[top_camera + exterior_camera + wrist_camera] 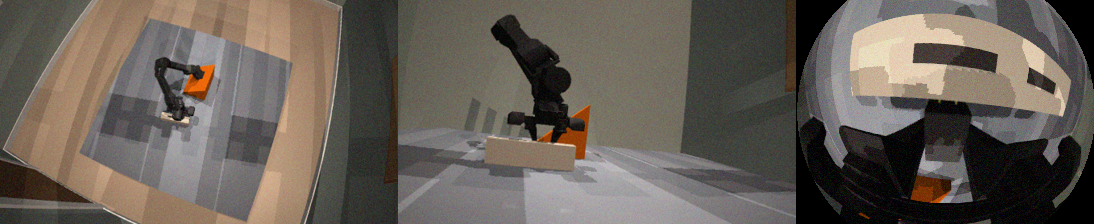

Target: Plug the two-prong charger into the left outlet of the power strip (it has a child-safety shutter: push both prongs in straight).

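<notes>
The cream power strip (166, 116) (531, 156) (901, 82) lies on the grey mat, a long dark recess (955, 57) and a shorter one (1041, 80) in its top. My gripper (544, 139) (944, 123) is shut on the black charger (946, 135), its fingers pointing down at the strip. In the wrist view the charger's front end overlaps the strip's near edge, below the long recess. Only short brass bits of the two prongs (956, 102) show there. The exterior view shows the fingertips just above or behind the strip's top edge; the charger is hidden there.
An orange wedge-shaped block (205, 80) (580, 138) (930, 188) stands behind the strip, under the arm's raised part in the top view. The grey mat (185, 173) lies on a wooden table top (52, 121). Blocky shadows fall across the mat and strip.
</notes>
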`<move>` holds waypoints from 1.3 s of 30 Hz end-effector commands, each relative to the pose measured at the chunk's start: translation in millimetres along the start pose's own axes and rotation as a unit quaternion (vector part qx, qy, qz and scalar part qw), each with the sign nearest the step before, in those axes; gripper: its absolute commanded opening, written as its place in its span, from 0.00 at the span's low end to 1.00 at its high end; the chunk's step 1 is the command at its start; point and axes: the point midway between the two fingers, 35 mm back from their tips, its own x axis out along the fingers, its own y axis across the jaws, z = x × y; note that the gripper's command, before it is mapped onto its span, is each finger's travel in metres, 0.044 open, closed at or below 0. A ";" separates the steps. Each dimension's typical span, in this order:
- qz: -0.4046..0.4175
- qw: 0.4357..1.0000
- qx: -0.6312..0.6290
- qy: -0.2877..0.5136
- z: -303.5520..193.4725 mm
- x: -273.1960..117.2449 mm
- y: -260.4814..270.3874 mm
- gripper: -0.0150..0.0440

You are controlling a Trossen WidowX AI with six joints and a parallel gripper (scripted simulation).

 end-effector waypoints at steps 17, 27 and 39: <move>-0.002 1.000 -0.001 0.000 7.2 -1.1 -1.0 0.25; -0.002 1.000 -0.001 0.000 11.0 -1.4 -1.1 0.25; -0.002 1.000 -0.001 0.000 15.8 -1.6 -1.2 0.25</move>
